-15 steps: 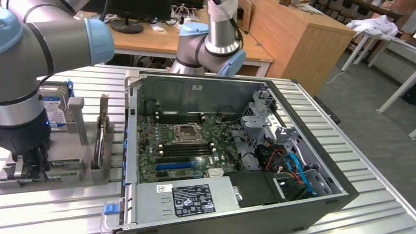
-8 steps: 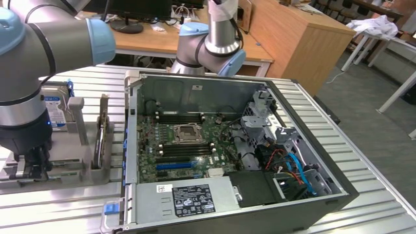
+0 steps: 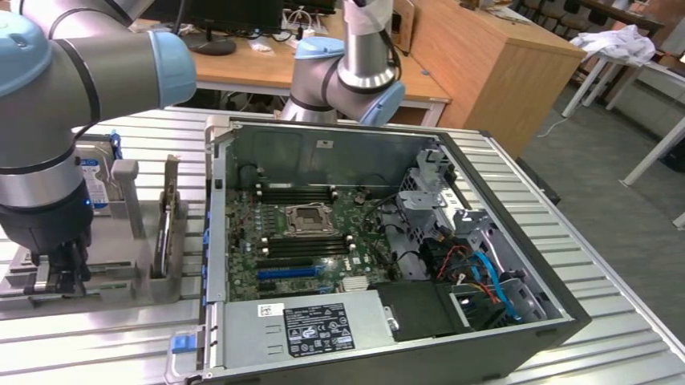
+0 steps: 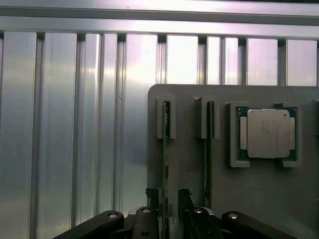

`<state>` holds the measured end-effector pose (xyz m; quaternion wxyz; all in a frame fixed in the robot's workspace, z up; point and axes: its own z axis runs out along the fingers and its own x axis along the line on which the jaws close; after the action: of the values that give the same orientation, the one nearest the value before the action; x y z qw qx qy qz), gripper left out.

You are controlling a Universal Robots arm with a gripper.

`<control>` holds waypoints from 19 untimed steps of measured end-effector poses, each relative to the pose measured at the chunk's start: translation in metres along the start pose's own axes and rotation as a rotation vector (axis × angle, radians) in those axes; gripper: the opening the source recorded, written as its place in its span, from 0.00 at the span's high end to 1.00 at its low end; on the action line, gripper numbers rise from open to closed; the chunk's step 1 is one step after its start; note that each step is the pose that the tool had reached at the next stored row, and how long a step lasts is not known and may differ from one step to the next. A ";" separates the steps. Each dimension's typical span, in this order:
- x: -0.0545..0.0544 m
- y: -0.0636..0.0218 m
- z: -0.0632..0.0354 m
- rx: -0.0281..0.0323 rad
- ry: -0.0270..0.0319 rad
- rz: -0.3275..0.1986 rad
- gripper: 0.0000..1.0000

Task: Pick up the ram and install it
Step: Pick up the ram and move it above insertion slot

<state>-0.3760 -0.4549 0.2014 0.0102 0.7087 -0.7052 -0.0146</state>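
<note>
The ram (image 4: 165,149) is a thin green stick standing on edge in a slot of a grey holder (image 4: 249,199). In the wrist view its near end runs between my gripper's (image 4: 168,201) two dark fingers (image 4: 153,204), which stand apart on either side of it. The gripper is open, with a clear gap to the stick. A second stick (image 4: 209,149) stands in the neighbouring slot. In the exterior view my gripper (image 3: 59,277) hangs over the holder (image 3: 107,281) at the exterior view's left, with a stick on edge (image 3: 168,220) beside it.
A silver processor (image 4: 268,133) lies in a holder pocket beyond the sticks. A hard drive (image 3: 96,180) stands behind the gripper. The open computer case (image 3: 514,321) with its motherboard and black memory slots (image 3: 300,195) lies to the exterior view's right on the ribbed aluminium table (image 4: 75,124).
</note>
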 end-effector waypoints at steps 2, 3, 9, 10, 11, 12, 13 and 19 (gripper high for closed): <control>0.000 -0.0012 0.0000 0.0000 0.0000 0.000 0.71; 0.000 -0.0017 0.0000 0.0000 0.0000 0.000 0.71; 0.000 -0.0046 0.0000 0.0000 0.0000 0.000 0.71; 0.000 -0.0051 0.0000 0.0000 0.0000 0.000 0.71; 0.000 -0.0055 -0.0001 0.0000 0.0000 0.000 0.71; 0.000 -0.0060 0.0000 0.0000 0.0000 0.000 0.71; 0.000 -0.0062 0.0000 0.0001 -0.0001 0.000 0.71; 0.000 -0.0079 -0.0001 0.0000 0.0000 0.000 0.71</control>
<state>-0.3681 -0.4550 0.2012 0.0102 0.7087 -0.7053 -0.0146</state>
